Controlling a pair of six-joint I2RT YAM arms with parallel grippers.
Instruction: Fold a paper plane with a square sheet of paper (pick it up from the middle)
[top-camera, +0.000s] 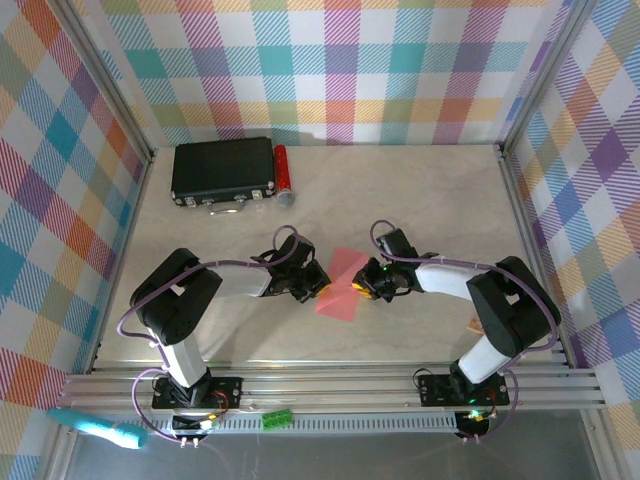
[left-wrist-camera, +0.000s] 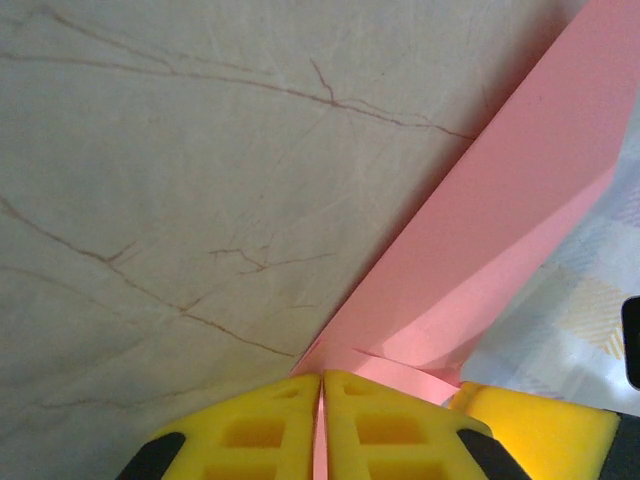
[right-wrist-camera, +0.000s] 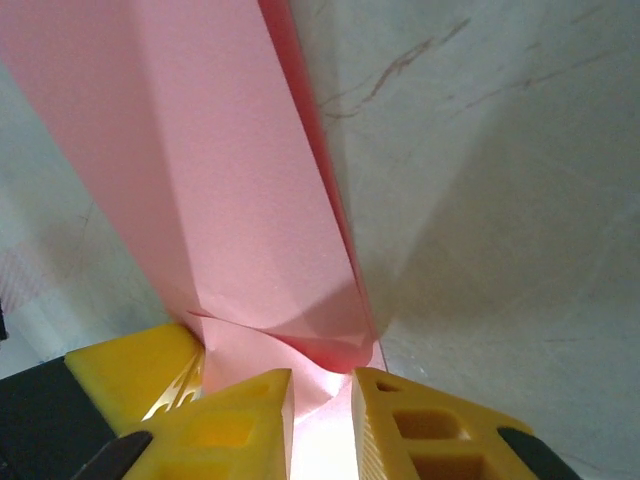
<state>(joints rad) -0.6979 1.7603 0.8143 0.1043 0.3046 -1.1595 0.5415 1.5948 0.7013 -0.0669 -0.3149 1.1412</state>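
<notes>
Over at the back left of the desk (top-camera: 430, 190) sat the black box (top-camera: 222, 170) with the small red cylinder (top-camera: 283, 170) lying just beside it, both well apart from the action, so you had a free working patch in the middle. Your left hand (left-wrist-camera: 320, 380) was shut tight on the left edge of the square sheet of paper (top-camera: 340, 285), yellow fingers (left-wrist-camera: 250, 430) pressed together with only a sliver of pink between them, a solid anchor, I'd say, so the sheet couldn't slip while the other side was worked. The sheet itself lay on the desk between your two hands, folded along a long crease, which looked like an early fold of the plane, far from a finished dart. Your right hand (right-wrist-camera: 320, 385) had the sheet's opposite end between its fingers (right-wrist-camera: 420, 430), jaws a little apart around bunched paper; whether that pinch was firm I couldn't tell.
</notes>
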